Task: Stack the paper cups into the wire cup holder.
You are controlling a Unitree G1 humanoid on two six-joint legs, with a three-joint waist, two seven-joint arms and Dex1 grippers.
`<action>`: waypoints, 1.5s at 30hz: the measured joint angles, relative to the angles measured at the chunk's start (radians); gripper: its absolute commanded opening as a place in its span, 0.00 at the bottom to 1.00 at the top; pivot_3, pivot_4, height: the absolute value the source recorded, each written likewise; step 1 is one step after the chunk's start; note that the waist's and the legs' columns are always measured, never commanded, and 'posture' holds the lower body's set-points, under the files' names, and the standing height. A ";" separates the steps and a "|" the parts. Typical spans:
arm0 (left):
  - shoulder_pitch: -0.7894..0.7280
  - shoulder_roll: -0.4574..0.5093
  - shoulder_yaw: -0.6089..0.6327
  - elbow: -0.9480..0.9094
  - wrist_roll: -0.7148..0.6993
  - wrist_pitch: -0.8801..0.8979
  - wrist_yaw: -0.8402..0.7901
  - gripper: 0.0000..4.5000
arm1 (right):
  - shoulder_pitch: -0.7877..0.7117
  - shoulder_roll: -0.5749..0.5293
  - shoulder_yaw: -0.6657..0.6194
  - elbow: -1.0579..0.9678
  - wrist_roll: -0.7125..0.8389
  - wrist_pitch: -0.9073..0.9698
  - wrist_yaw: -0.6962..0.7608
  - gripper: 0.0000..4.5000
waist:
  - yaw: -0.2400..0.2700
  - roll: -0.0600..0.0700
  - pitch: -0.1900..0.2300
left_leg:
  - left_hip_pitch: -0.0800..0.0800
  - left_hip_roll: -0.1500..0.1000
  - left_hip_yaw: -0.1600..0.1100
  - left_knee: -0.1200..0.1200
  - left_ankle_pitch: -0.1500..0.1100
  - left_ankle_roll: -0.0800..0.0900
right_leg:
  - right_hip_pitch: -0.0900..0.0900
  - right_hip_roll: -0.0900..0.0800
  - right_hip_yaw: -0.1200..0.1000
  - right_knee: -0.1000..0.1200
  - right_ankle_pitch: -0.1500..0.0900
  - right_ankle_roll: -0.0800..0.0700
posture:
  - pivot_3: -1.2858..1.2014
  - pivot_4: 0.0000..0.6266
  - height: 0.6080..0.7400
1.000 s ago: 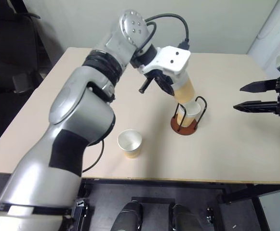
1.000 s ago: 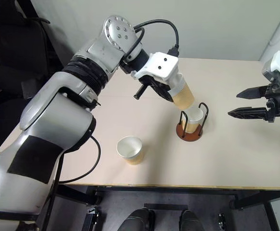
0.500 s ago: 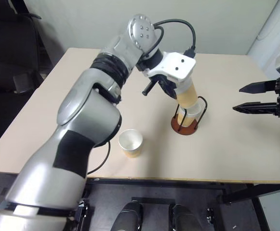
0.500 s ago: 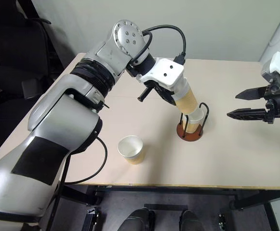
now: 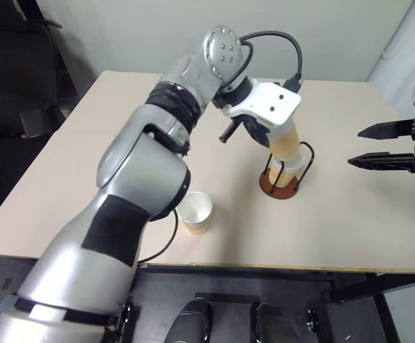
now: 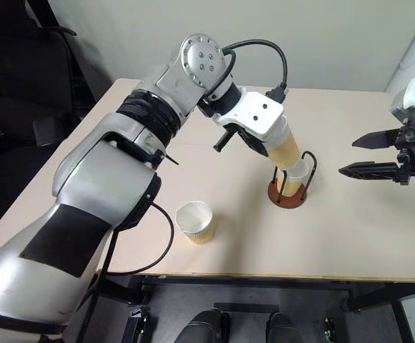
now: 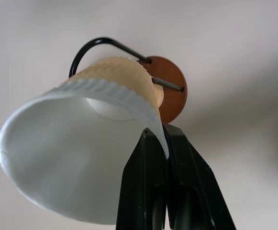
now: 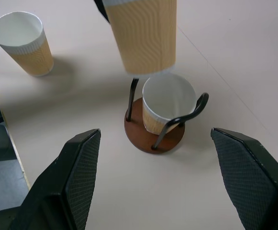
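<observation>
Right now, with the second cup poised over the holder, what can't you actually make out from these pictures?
- Held paper cup: rim cut off by the right wrist view's edge; head views hide it behind the left tool.
- Wire cup holder: its one loop is partly covered by the held cup in wrist views.
- Seated cup: lower wall hidden by wire.
- Spare cup: partly behind the left arm.

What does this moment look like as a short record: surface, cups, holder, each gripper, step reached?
surface: pale tabletop
held cup: paper cup, rim pinched by the left gripper, hanging just above the holder, not yet inside
cup in holder: one cup upright in the wire cup holder
loose cup: third cup upright near the table's front edge
right gripper: open, holding nothing, off to the holder's right
step reached: one cup stacked, second about to go in
</observation>
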 measured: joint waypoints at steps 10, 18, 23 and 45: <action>-0.013 -0.011 0.044 0.002 0.086 -0.007 0.086 0.01 | 0.003 -0.005 -0.003 -0.002 0.010 0.000 -0.005 0.84 | 0.000 0.000 0.000 | 0.000 0.000 0.000 0.000 -0.001 0.001 | 0.000 0.000 0.000 0.000 0.001 0.004 | 0.52 0.24 1.00; -0.009 -0.041 0.045 0.013 0.159 -0.025 0.164 0.01 | 0.006 -0.005 -0.004 -0.005 0.011 0.000 -0.010 0.84 | 0.000 0.000 0.000 | 0.000 0.000 0.000 0.000 -0.002 0.001 | 0.000 0.000 -0.001 0.000 0.001 0.006 | 0.52 0.24 1.00; -0.006 -0.049 0.045 0.015 0.181 -0.027 0.175 0.01 | 0.012 -0.005 -0.004 -0.007 0.017 0.000 -0.013 0.84 | 0.000 0.000 0.000 | 0.000 0.000 0.000 0.000 -0.002 0.001 | 0.000 0.000 0.000 0.000 0.001 0.006 | 0.52 0.24 1.00; 0.025 -0.075 0.034 0.019 0.268 -0.082 0.206 0.01 | 0.038 -0.007 -0.024 -0.017 0.030 0.017 -0.026 0.84 | 0.000 0.000 0.000 | 0.000 0.000 0.000 0.000 -0.002 0.001 | 0.000 0.000 0.000 0.000 0.002 0.007 | 0.52 0.24 1.00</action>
